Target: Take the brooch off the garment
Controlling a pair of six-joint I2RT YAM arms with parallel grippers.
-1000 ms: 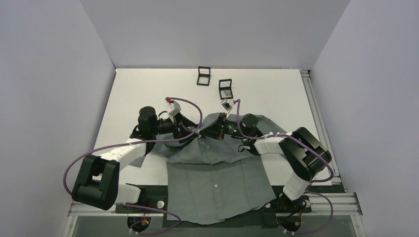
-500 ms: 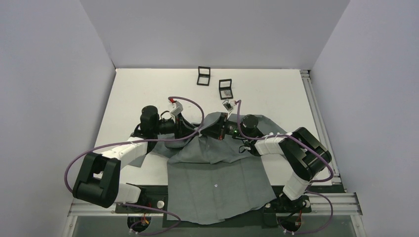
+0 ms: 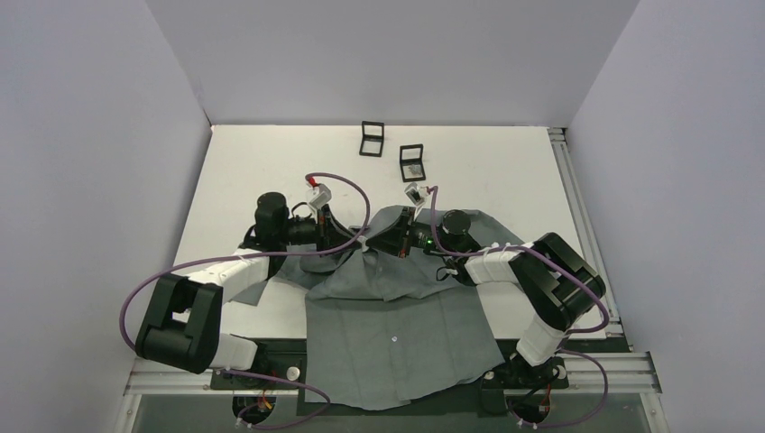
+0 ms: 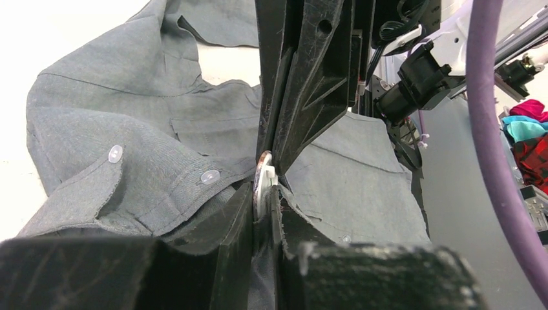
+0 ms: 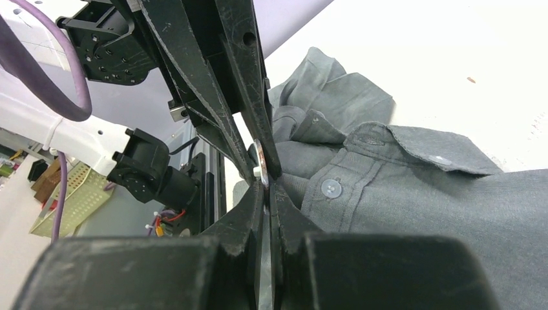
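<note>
The brooch sits edge-on at the collar placket of the garment — your left gripper is narrow, pinching its rim. Your right gripper is squeezed fully together, tips meeting the left's there; it grips the brooch too, but by which part, you cannot tell.

The brooch stands edge-on on the rumpled grey garment.

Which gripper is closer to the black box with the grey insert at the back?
Right. The right gripper lies below the black box in the top view; the left gripper meets it from farther left.
</note>
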